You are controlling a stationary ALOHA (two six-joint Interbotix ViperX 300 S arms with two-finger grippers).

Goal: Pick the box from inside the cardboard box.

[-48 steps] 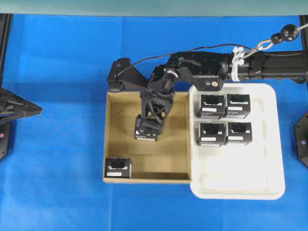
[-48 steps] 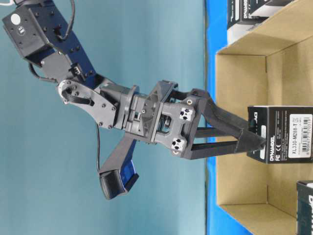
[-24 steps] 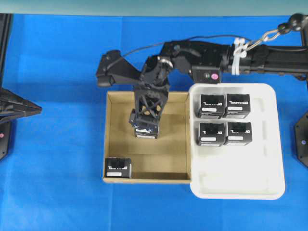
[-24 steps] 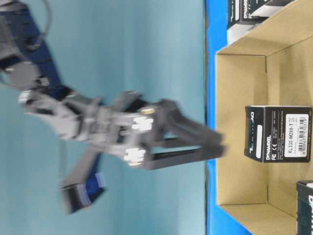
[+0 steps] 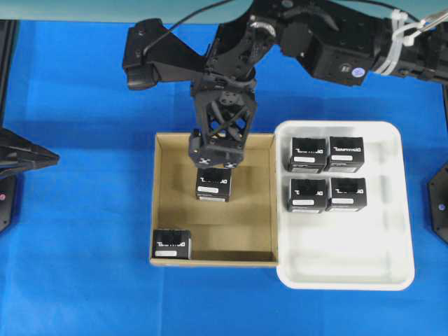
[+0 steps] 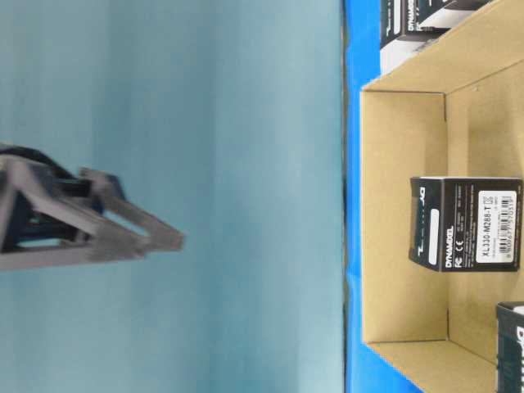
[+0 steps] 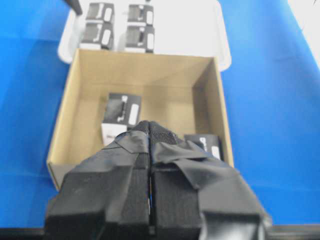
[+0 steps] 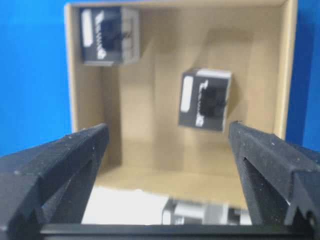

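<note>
Left to right in the overhead view: the left gripper (image 7: 150, 160) sits parked at the table's edge, its taped fingers pressed together on nothing, and has not stirred. It looks out over the carton (image 5: 162, 203), which holds two black boxes: one tucked in the near left corner (image 5: 171, 245), the other standing alone mid-floor (image 5: 213, 185).

The change is in the middle. A second ago the right gripper (image 5: 214, 155) was down inside the carton with its fingers set on either side of the middle box; now it has lifted clear and hangs above that box, jaws spread wide and empty. The box did not come with it (the table-level view shows it in the same spot on the carton floor, label facing out, with only blurred fingers (image 6: 123, 233) well apart from it). From the right wrist camera both fingers frame the carton from above, the middle box (image 8: 205, 99) lying between them but well below.

So the attempt seems to have ended without a grasp: the jaws never closed, and the task's box is not yet picked. My reading is that the arm is either resetting for a fresh descent or retreating; which, I cannot tell.

Further right, the white tray (image 5: 399, 210) holds four identical boxes in a two-by-two block, untouched.
</note>
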